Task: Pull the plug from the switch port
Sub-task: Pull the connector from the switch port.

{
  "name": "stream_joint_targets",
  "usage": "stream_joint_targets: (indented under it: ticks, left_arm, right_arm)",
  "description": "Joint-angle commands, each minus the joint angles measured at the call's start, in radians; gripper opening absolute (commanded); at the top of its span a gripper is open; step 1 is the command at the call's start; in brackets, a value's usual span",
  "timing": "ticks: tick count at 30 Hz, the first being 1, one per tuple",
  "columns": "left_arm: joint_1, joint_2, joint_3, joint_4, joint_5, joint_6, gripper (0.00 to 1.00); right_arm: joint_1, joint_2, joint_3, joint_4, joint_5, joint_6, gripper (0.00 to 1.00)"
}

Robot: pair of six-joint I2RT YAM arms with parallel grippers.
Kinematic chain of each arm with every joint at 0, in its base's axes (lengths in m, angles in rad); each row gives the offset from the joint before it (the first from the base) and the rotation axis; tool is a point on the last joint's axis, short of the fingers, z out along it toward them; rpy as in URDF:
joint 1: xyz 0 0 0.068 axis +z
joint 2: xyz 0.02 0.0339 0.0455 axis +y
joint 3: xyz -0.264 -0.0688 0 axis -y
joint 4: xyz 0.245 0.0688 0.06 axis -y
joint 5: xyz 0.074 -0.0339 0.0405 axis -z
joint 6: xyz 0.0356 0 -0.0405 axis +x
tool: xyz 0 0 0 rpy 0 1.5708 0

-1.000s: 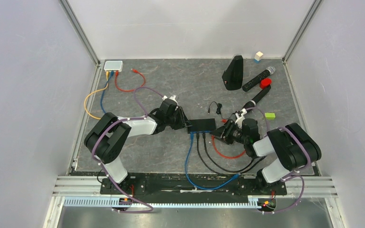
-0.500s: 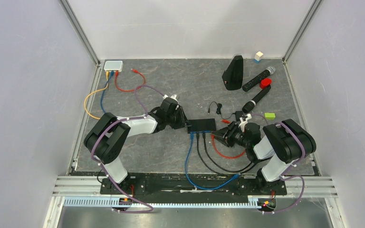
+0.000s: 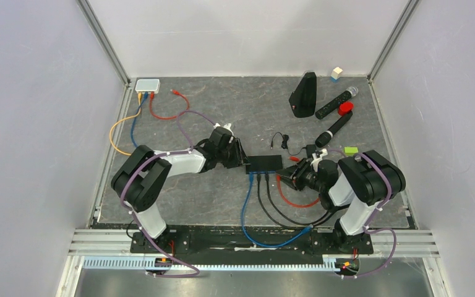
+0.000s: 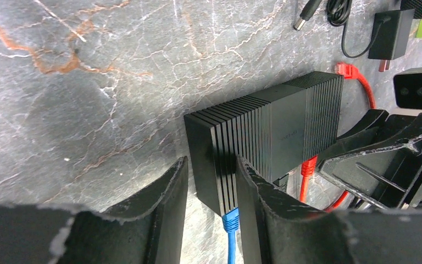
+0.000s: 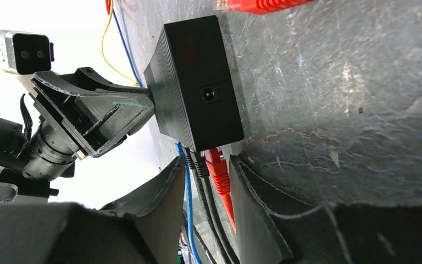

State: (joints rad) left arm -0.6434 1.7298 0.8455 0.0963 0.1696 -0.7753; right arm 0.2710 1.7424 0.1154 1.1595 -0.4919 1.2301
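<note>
The right pincer (image 5: 207,159) stands narrow and low over the table (image 5: 362,110). The red plug (image 5: 216,165) sits between its fingers (image 5: 159,203), with two black cables (image 5: 199,165) beside it. Whether the fingers press on the plug I cannot tell. The plug is seated in the near face of the switch (image 5: 195,82), at its right end. The switch's end face towards this pincer has a small round socket (image 5: 209,93). A loose plug (image 5: 253,5), also red, lies on the table just behind that end.

The left pincer (image 4: 211,162) is narrow too and straddles the switch's left end. One finger is close against the end face and the other lies over the ribbed top. Whether it clamps I cannot tell. A blue cable (image 4: 229,225) leaves the switch just below this pincer.

From above, both arms lie low, with the pincers at opposite ends of the switch in the middle of the table. The red cable (image 3: 294,201) loops towards the near edge, beside the black and blue ones.

An adapter (image 3: 310,150) lies past the right pincer. Further off are a green block (image 3: 350,150), two microphones (image 3: 337,102), a black stand (image 3: 303,94) and a red cap (image 3: 345,108). A white box (image 3: 147,85) with its own cables sits in the far left corner.
</note>
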Motion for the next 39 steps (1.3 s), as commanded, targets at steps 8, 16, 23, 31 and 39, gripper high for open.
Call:
stream_joint_targets:
  ticks: [8,16,23,31,39]
  left_arm:
    - [-0.009,0.08,-0.047,-0.068,-0.004,0.016,0.31]
    - [-0.009,0.065,-0.063,-0.087,-0.018,0.027,0.3]
    - [-0.009,0.056,-0.062,-0.09,-0.022,0.028,0.3]
    - [-0.009,0.056,-0.054,-0.091,-0.017,0.039,0.29]
    - [-0.009,0.051,-0.056,-0.092,-0.02,0.041,0.29]
  right_arm:
    - [-0.006,0.024,-0.049,-0.08,0.062,-0.052,0.35]
    - [-0.01,0.068,-0.025,0.028,0.04,0.031,0.29]
    - [-0.021,0.073,-0.034,0.054,0.059,0.057,0.36]
    - [-0.023,0.098,-0.026,0.095,0.081,0.072,0.31]
    - [-0.022,0.098,-0.022,0.074,0.082,0.057,0.21]
